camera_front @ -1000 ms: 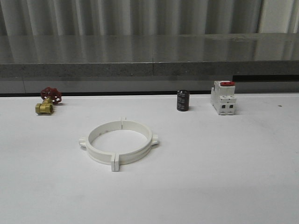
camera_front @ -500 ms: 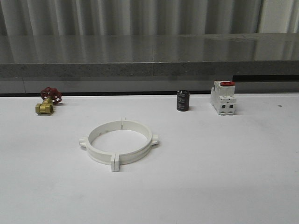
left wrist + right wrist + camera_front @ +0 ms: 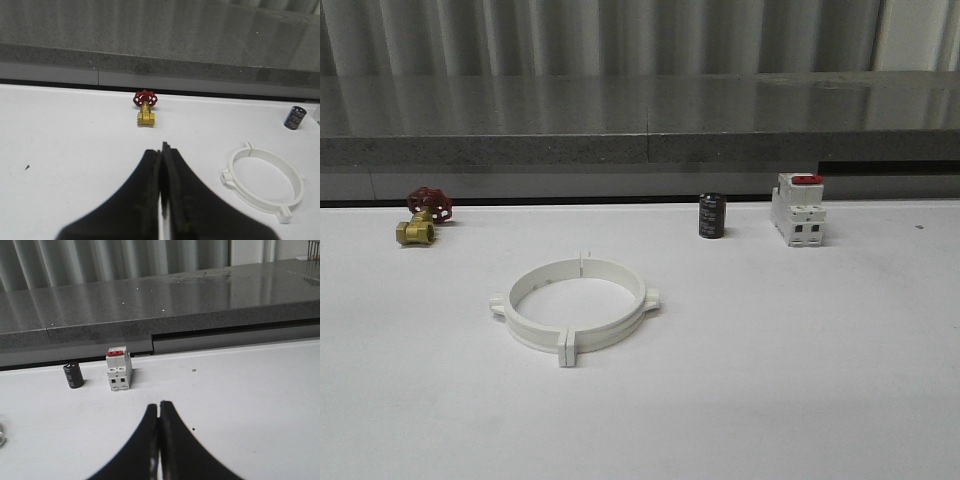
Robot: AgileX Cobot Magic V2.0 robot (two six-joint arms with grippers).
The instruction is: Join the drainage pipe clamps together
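Note:
The two white drainage pipe clamps (image 3: 575, 306) lie on the white table left of centre, joined end tab to end tab into one wide ring, with a small lug on each side. In the left wrist view the same drainage pipe clamps (image 3: 263, 181) lie off to one side of my left gripper (image 3: 161, 149), whose black fingers are pressed together with nothing between them. My right gripper (image 3: 159, 405) is shut too and holds nothing, hovering over bare table short of the switch.
A brass valve with a red handwheel (image 3: 421, 218) sits at the back left. A black cylinder (image 3: 711, 215) and a white red-topped switch (image 3: 797, 209) stand at the back right. A grey stone ledge (image 3: 640, 135) runs along the table's far edge.

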